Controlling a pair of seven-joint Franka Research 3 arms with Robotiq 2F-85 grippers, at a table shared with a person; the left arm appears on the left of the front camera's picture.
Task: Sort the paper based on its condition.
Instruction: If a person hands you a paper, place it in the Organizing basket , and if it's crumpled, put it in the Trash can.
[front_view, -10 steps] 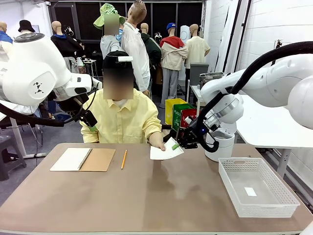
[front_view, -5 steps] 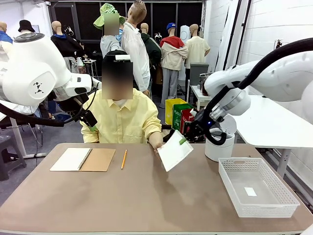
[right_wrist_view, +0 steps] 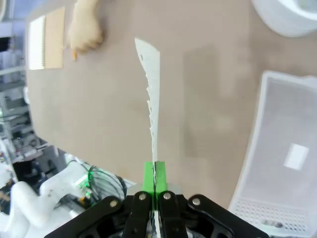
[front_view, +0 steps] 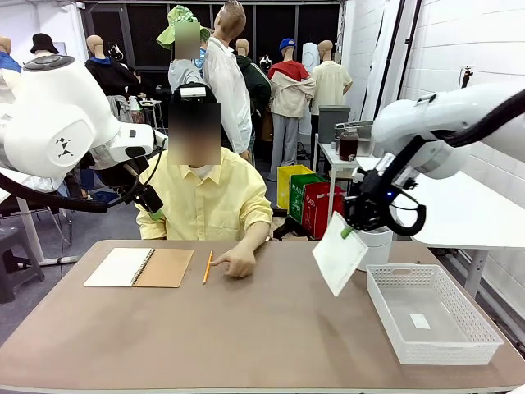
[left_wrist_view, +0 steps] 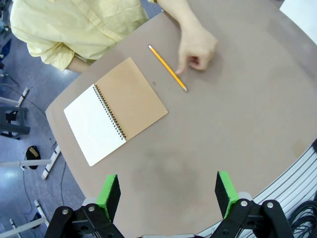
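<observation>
Your brown counter point(front_view: 246, 328) carries an open kraft spiral notebook point(front_view: 139, 268), yellow pencil point(front_view: 207, 268), a person's hand point(front_view: 236, 264), white mesh basket point(front_view: 451, 350).

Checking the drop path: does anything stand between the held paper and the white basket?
Nothing visible does. The right gripper holds the paper in the air just left of the basket, bare table between; a small tag lies inside.

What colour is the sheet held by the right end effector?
Plain white: the sheet shows best in the front view.
</observation>
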